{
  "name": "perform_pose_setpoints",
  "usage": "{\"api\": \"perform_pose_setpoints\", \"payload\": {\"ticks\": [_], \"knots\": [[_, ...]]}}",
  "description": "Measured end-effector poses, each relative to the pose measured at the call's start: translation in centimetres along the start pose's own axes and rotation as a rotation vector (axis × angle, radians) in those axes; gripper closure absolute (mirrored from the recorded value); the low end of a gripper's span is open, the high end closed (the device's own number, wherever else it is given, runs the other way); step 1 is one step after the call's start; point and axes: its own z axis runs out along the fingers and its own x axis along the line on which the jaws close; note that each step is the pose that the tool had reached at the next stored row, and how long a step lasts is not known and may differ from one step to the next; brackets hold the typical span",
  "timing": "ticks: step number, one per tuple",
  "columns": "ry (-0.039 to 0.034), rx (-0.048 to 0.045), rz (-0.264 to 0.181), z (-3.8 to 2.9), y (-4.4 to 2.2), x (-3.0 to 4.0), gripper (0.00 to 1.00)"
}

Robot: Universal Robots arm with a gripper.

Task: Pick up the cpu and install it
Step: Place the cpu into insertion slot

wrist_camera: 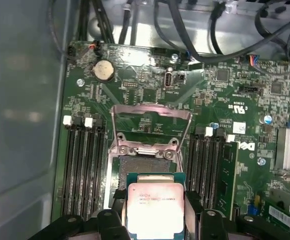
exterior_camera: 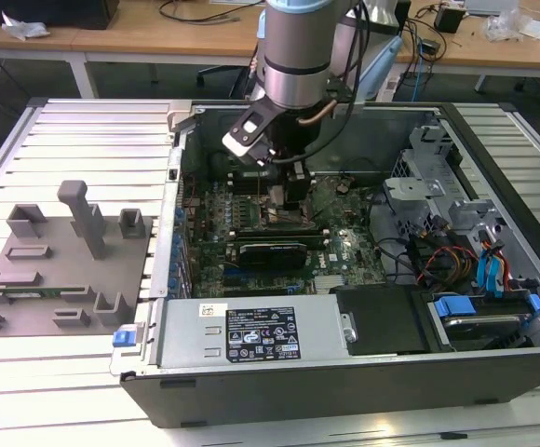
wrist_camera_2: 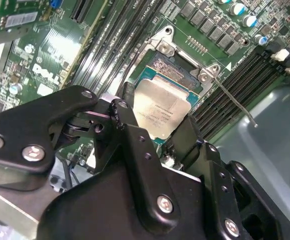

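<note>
While the arm reaches down into the open computer case [exterior_camera: 344, 396] in the exterior view, its gripper [exterior_camera: 293, 191] hangs over the green motherboard [exterior_camera: 349, 237], well apart from the grey fixture plate [exterior_camera: 65, 284] on the exterior view's left. In both wrist views the black fingers [wrist_camera_2: 129, 117] are clamped on opposite edges of the cpu [wrist_camera: 155, 207], silvery top facing up. The chip sits level just over the socket [wrist_camera: 135, 167], covering part of it, with the metal load plate [wrist_camera: 150, 125] swung open; whether chip and socket touch cannot be told
</note>
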Motion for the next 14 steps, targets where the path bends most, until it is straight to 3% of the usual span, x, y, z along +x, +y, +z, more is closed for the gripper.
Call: {"api": "perform_pose_setpoints", "payload": {"ticks": [4,14], "knots": [[0.0,0.0002,0.025,0.33,-0.01,0.0,0.46],[-0.0004,0.0007,0.033,2.26,-0.07,0.24,0.46]]}}
